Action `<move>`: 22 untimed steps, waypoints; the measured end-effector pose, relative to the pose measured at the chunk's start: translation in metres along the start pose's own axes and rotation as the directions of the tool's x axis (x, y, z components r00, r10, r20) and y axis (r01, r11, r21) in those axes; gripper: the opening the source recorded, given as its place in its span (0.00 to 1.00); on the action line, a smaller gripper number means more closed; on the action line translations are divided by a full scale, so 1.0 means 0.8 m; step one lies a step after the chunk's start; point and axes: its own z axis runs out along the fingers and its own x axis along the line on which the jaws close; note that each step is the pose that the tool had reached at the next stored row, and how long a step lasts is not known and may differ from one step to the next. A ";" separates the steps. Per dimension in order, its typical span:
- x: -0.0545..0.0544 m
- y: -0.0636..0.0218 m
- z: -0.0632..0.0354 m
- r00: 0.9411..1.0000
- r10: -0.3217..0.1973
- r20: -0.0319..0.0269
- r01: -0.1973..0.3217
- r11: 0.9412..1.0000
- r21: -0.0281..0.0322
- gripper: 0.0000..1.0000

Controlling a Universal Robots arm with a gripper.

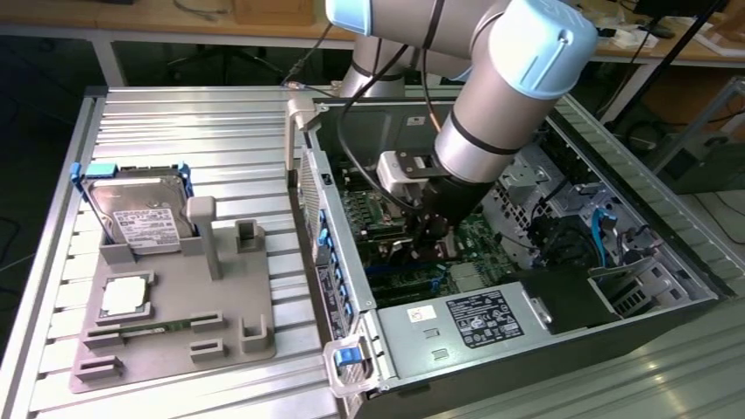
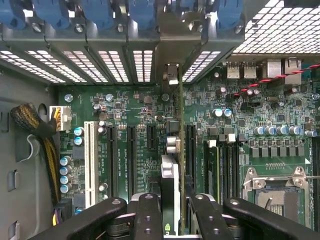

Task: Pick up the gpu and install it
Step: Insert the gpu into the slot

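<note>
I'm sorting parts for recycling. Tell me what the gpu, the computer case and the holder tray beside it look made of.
gpu: green circuit board, likely fibreglass laminate, seen edge-on between the gripper fingers, with a shiny metal bracket.
computer case: grey sheet metal, matte, with perforated vent panels and blue, probably plastic, clips.
holder tray: dull grey, blocky moulded posts; probably plastic, possibly printed.

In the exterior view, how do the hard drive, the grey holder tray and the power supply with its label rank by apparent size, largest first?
1. Grey holder tray, clearly the largest.
2. Power supply inside the computer case.
3. Hard drive, standing tilted in the tray.

The power supply is nearer the camera, so its lead over the drive is uncertain.
</note>
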 end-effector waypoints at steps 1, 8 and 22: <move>0.000 0.000 0.001 1.000 0.000 0.000 0.000 1.000 0.000 0.27; 0.000 0.001 0.001 1.000 0.000 0.000 0.000 1.000 0.000 0.27; 0.002 0.003 0.002 1.000 0.000 0.001 0.000 1.000 0.000 0.27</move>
